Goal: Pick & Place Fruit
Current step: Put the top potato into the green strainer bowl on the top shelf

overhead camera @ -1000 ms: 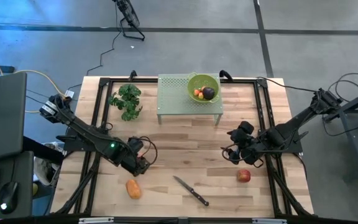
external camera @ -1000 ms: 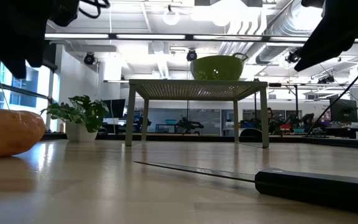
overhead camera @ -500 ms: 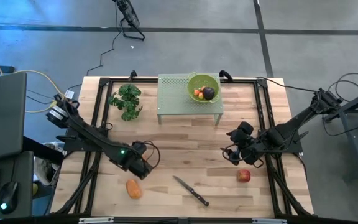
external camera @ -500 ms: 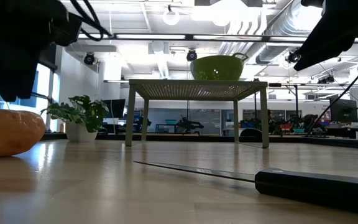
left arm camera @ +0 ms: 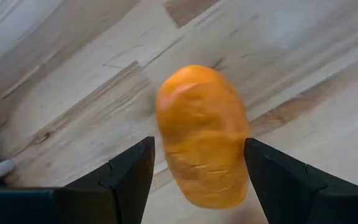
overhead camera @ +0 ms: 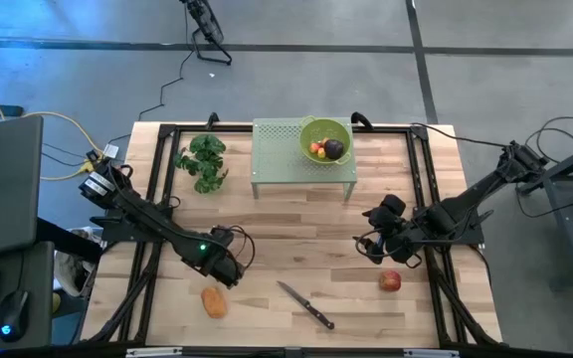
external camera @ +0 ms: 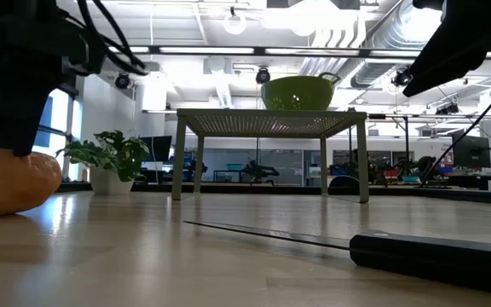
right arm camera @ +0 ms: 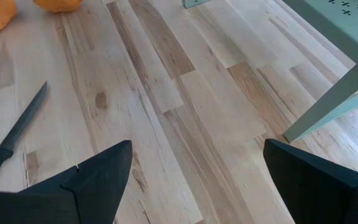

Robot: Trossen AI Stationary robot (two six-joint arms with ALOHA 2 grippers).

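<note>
The left gripper (left arm camera: 197, 165) is hanging right over the orange oblong fruit (left arm camera: 202, 135), its two fingers (left arm camera: 129, 174) spread wide with one on each side of the piece, neither one touching it, so the claw is sitting apart and empty; judging by that straddling stance, it is lining up to drop and close across the fruit's narrow width, where the grip should be surest on a rounded, likely slippery skin. From above, that fruit (overhead camera: 213, 301) is lying on the wooden table (overhead camera: 296, 249) just past the left claw's tip (overhead camera: 229, 274), toward the near edge. The right gripper (overhead camera: 381, 246) is waiting over the table with its fingers (right arm camera: 98, 180) also spread and holding nothing, and the red apple (overhead camera: 390, 281) is resting just beside it, probably left for a later turn. The green bowl (overhead camera: 326, 138) is standing on the small green stand (overhead camera: 282, 159), well beyond both claws, already holding a dark purple round piece (overhead camera: 333, 149) and small red-orange ones (overhead camera: 316, 150), which suggests it is the drop-off spot. The black-handled knife (overhead camera: 306, 305) is lying between the two loose fruits, and the leafy bunch (overhead camera: 203, 162) is sitting far ahead of the left claw
</note>
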